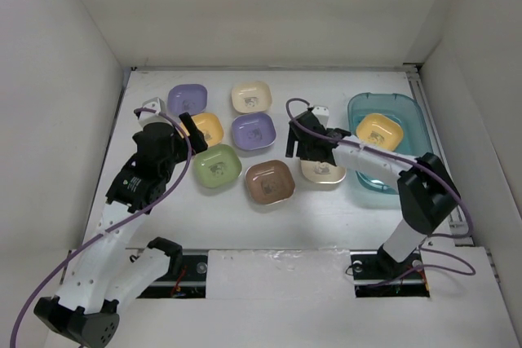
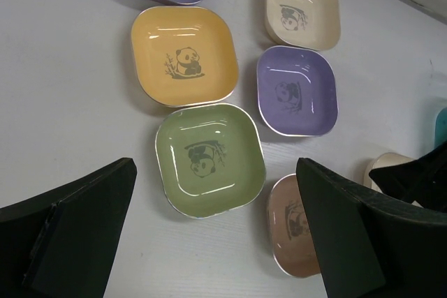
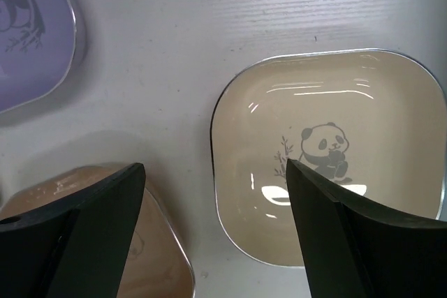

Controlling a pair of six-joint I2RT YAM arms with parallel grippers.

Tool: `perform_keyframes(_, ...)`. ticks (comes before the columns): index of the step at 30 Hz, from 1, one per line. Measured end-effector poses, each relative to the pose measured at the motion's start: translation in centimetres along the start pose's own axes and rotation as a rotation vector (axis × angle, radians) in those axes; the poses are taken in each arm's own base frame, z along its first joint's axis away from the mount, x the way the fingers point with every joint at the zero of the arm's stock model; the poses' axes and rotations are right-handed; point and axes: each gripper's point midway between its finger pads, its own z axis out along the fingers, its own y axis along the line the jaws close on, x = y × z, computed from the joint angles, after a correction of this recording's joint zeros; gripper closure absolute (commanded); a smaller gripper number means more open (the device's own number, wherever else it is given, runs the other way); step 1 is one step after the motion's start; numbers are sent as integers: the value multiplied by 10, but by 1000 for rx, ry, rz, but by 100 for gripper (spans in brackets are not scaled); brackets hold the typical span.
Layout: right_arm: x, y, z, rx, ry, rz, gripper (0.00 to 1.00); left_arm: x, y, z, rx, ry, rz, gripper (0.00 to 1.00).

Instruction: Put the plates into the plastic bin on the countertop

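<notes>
The teal bin (image 1: 413,113) stands at the right and holds one yellow-orange plate (image 1: 379,132). Several plates lie on the white countertop (image 1: 163,209): purple (image 1: 188,99), cream (image 1: 251,97), yellow-orange (image 1: 205,128), purple (image 1: 253,130), green (image 1: 216,165), brown (image 1: 270,182) and cream (image 1: 325,173). My left gripper (image 2: 215,172) is open and empty, hovering over the green plate (image 2: 209,158). My right gripper (image 3: 215,167) is open and empty, low over the left rim of the cream plate (image 3: 328,151), with the brown plate (image 3: 164,266) beside its left finger.
White walls enclose the countertop on three sides. The bin sits close to the right wall. In the left wrist view the yellow-orange plate (image 2: 183,54), a purple plate (image 2: 297,88) and a cream plate (image 2: 302,8) lie just beyond the green one.
</notes>
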Motion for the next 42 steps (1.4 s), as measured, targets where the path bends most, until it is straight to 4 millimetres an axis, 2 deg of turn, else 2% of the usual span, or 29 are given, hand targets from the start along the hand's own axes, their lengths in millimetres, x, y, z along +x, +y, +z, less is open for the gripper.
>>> perform_keyframes(5, 5, 8, 24, -1, 3, 48, 19, 0, 0, 0, 0, 0, 0, 0)
perform_keyframes(10, 31, 4, 57, 38, 75, 53, 37, 0, 0, 0, 0, 0, 0, 0)
perform_keyframes(11, 28, 5, 58, 36, 67, 58, 40, 0, 0, 0, 0, 0, 0, 0)
perform_keyframes(12, 24, 6, 60, 25, 63, 73, 46, 0, 0, 0, 0, 0, 0, 0)
perform_keyframes(13, 22, 6, 62, 24, 62, 84, 59, 0, 0, 0, 0, 0, 0, 0)
perform_keyframes(15, 20, 4, 66, 24, 65, 96, 67, 0, 0, 0, 1, -1, 0, 0)
perform_keyframes(16, 15, 4, 67, 24, 58, 103, 77, 0, 0, 0, 1, -2, 0, 0)
perform_keyframes(19, -6, 6, 69, 21, 27, 110, 99, -1, 0, -2, 4, -6, -3, 0)
perform_keyframes(25, -66, 2, 78, 42, -46, 121, 100, -2, 0, -3, 6, -10, -5, 0)
perform_keyframes(30, -101, -17, 68, 67, -70, 115, 100, -2, 0, -3, 7, -9, -5, 0)
perform_keyframes(33, -127, -35, 49, 60, -96, 130, 100, -2, -1, -3, 11, -7, -5, 0)
perform_keyframes(35, -151, -49, 33, 30, -123, 175, 100, -2, -1, -3, 11, -7, -4, 0)
perform_keyframes(40, -211, -96, -13, -74, -222, 292, 100, -1, -1, -3, 12, -6, -4, 0)
perform_keyframes(42, -228, -112, -31, -136, -256, 327, 100, -1, -1, -3, 12, -5, -4, 0)
